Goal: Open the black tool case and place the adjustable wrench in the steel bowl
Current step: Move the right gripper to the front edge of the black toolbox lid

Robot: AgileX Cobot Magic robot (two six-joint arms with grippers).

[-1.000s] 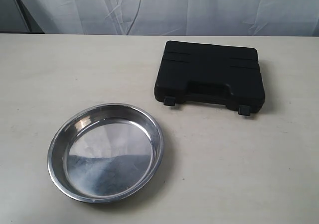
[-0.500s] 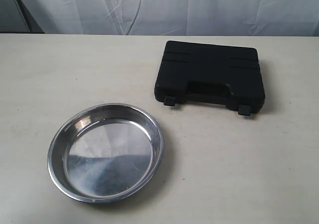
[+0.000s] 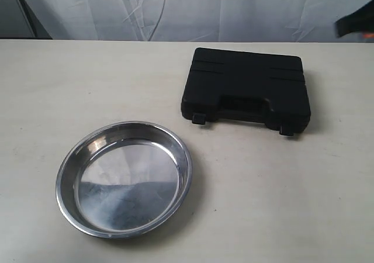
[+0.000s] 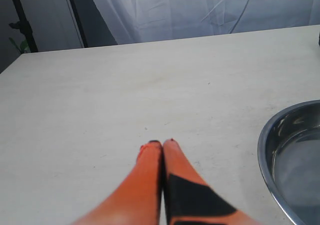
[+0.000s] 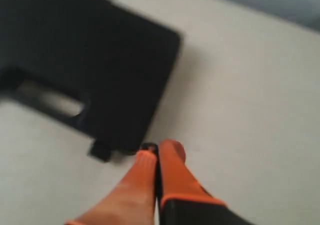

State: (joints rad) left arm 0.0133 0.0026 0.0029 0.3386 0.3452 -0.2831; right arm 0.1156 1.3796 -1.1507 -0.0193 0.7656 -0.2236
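Observation:
The black tool case (image 3: 245, 90) lies shut on the table at the right, its handle and two latches facing the front. The same black tool case (image 5: 85, 65) fills much of the right wrist view. My right gripper (image 5: 158, 147) is shut and empty, hovering above the table near the case's corner and one latch (image 5: 100, 151). Part of the right arm (image 3: 355, 22) shows at the exterior view's right edge. The steel bowl (image 3: 124, 178) sits empty at the front left. My left gripper (image 4: 161, 144) is shut and empty, well above the table, away to the left of the bowl. The adjustable wrench is hidden.
A white cloth backdrop (image 3: 193, 9) hangs behind the table's far edge. Bare table surface (image 3: 292, 199) lies in front of the case and to the left of the bowl (image 4: 75, 110).
The right arm has come into the exterior view at the upper right edge. The case and the bowl have not moved.

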